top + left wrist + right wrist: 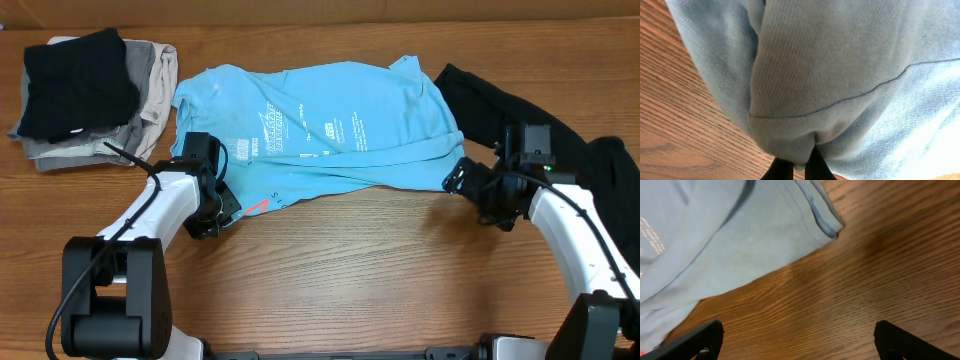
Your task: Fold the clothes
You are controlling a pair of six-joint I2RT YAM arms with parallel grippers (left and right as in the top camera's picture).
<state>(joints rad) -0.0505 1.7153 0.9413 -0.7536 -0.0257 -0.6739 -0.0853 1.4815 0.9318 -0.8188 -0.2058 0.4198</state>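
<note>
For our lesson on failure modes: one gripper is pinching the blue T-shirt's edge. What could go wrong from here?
1. The left gripper pinches only a small bunch of hem of the T-shirt; it may slip on lifting.
2. The right gripper stands open over bare table beside the T-shirt, so a one-sided pull could drag and crumple it.

The T-shirt [840, 75] is matt, finely ribbed knit cloth; the table [840, 280] is smooth grained wood.

The left arm [150, 212] and right arm [572, 215] wore white shells over black joints, with black cables [133, 158] trailing along them.
</note>
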